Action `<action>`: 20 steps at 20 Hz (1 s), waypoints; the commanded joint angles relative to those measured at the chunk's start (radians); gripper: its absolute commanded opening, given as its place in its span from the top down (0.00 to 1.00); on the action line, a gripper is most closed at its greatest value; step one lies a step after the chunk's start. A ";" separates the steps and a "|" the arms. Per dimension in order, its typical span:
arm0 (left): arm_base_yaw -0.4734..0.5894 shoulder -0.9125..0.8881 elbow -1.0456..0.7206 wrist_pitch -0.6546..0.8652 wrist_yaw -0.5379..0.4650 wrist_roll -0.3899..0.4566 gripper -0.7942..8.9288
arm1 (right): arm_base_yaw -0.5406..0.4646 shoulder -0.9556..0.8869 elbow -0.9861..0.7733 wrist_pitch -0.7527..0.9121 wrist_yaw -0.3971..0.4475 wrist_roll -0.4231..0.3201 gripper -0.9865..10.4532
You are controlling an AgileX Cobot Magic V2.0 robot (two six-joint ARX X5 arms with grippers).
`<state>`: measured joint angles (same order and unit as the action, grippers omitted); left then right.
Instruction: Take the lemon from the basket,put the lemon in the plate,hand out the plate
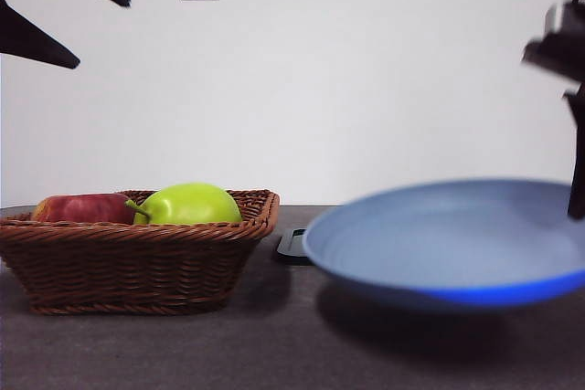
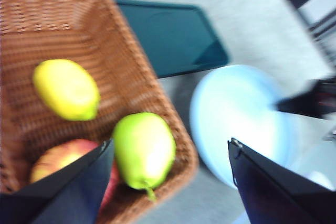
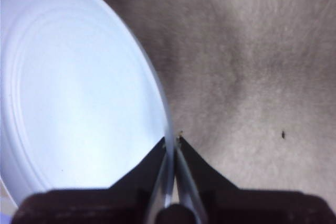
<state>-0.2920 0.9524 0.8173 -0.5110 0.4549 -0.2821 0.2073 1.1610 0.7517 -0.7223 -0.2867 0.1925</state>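
While right gripper [image 3: 172, 145] pinches plate [image 1: 448, 239] rim, held tilted off table beside basket [image 1: 137, 253]: lemon [image 2: 66, 89] in basket w/ pear, apple. Left gripper [image 2: 170, 153] wide, above basket; descend straddling lemon only.

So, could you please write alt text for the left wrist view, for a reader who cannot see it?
A wicker basket holds a lemon, a green pear-like fruit and a red apple. The left gripper hangs open above them. Beside the basket are a light-blue plate and a dark tray.
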 commanded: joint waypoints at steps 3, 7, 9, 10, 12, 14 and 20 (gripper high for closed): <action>-0.050 0.201 0.164 -0.069 -0.172 0.037 0.53 | 0.003 -0.116 0.010 -0.020 -0.003 -0.006 0.91; -0.085 0.455 0.329 -0.150 -0.279 0.050 0.53 | 0.003 -0.169 0.010 -0.020 -0.002 -0.006 0.91; -0.096 0.570 0.389 -0.148 -0.283 0.050 0.53 | 0.003 -0.170 0.010 -0.020 -0.002 -0.006 0.91; -0.101 0.624 0.414 -0.148 -0.307 0.050 0.53 | 0.003 -0.170 0.010 -0.020 -0.002 -0.007 0.91; -0.106 0.722 0.449 -0.149 -0.352 0.049 0.53 | 0.003 -0.170 0.010 -0.020 -0.002 -0.009 0.91; -0.107 0.792 0.462 -0.134 -0.352 0.046 0.53 | 0.003 -0.170 0.010 -0.020 -0.002 -0.010 0.91; -0.109 0.903 0.462 -0.078 -0.376 0.056 0.53 | 0.003 -0.170 0.010 -0.020 0.000 -0.010 0.91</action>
<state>-0.3943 1.8366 1.2617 -0.5976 0.0845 -0.2382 0.2073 0.9859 0.7517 -0.7540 -0.2855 0.1867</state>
